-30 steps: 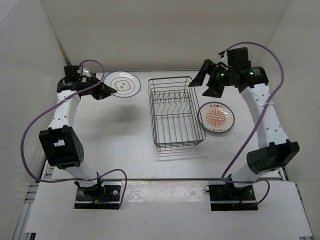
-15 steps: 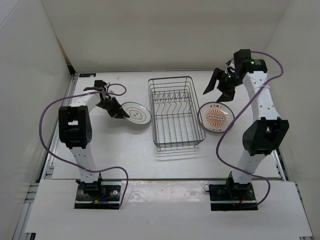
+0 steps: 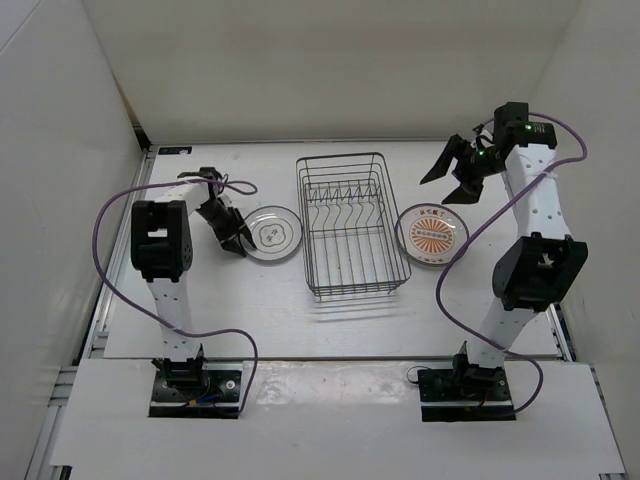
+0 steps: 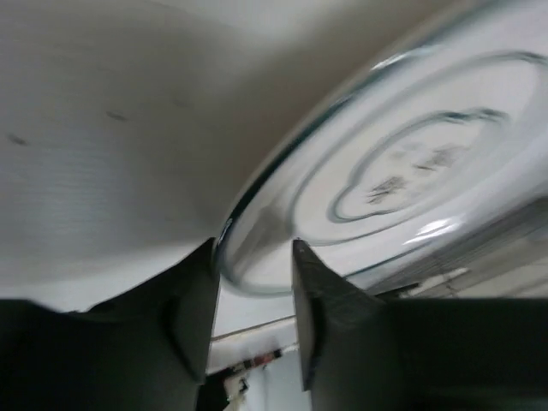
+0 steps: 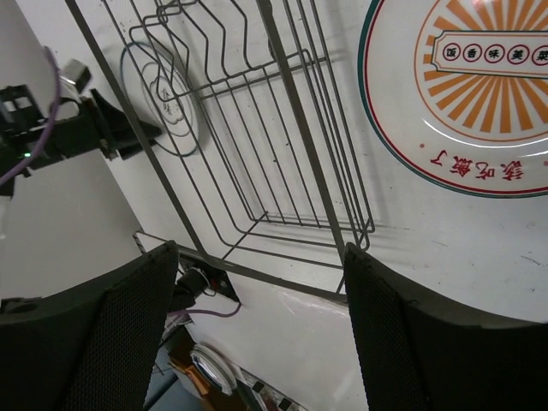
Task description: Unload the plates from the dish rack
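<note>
1. While being released by the left gripper (image 3: pixel 238 238) at one thin edge only, could slip or swing: grey-patterned plate (image 3: pixel 273 233), just left of the dish rack (image 3: pixel 350 225), low over or on the table (image 3: pixel 200 300), cannot tell which.
2. If let go tilted, likely to clatter, roll or chip.
3. Right gripper (image 3: pixel 450 180): spread wide, holding nothing, poised near the far side of the sunburst plate (image 3: pixel 432 233), which lies flat just right of the dish rack.
4. Both plates: round, shallow, glossy glazed, slick in a hard grip.
5. Dish rack: thin dark wire, upright prongs, no plate seen inside; easy to snag or nudge.
</note>
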Tool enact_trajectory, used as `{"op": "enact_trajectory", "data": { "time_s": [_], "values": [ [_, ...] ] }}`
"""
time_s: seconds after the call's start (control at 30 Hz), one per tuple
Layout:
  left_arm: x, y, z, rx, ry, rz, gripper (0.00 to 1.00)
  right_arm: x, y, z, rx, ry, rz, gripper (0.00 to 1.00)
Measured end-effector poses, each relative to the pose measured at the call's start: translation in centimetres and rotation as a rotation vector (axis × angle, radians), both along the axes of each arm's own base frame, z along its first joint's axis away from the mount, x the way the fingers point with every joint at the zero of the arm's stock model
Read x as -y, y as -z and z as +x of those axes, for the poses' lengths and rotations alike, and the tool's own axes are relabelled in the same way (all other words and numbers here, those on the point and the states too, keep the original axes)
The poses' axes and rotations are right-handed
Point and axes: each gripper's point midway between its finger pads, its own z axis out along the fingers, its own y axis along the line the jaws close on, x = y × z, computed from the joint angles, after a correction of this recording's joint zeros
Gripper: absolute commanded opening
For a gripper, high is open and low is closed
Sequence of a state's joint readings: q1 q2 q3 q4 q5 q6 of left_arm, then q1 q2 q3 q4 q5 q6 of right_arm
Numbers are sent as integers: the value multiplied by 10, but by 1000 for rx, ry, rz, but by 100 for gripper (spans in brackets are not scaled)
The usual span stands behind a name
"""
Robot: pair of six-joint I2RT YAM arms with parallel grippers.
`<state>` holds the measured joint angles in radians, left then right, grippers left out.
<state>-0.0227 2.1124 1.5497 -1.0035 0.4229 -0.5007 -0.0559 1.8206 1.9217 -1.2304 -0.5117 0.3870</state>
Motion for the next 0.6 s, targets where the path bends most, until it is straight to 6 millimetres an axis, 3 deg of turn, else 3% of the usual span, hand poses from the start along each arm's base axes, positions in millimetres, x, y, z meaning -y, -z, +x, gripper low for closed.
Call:
{"op": "enact_trajectory", "data": {
  "time_s": [0.07,0.2,0.4,0.6],
  "values": [
    [-6,16,-13,-91,-2,20,63,5,0,2,-1,17,11,79],
    [-15,13,-19,-171,-9,37,76,5,-1,6,-1,28,43,79],
    [-33,13,-5,-203,-49,84,81,-14,9,24,-11,-16,130,79],
    [-60,1,11,-207,-170,152,82,-38,36,47,-37,-78,123,79]
  ]
}}
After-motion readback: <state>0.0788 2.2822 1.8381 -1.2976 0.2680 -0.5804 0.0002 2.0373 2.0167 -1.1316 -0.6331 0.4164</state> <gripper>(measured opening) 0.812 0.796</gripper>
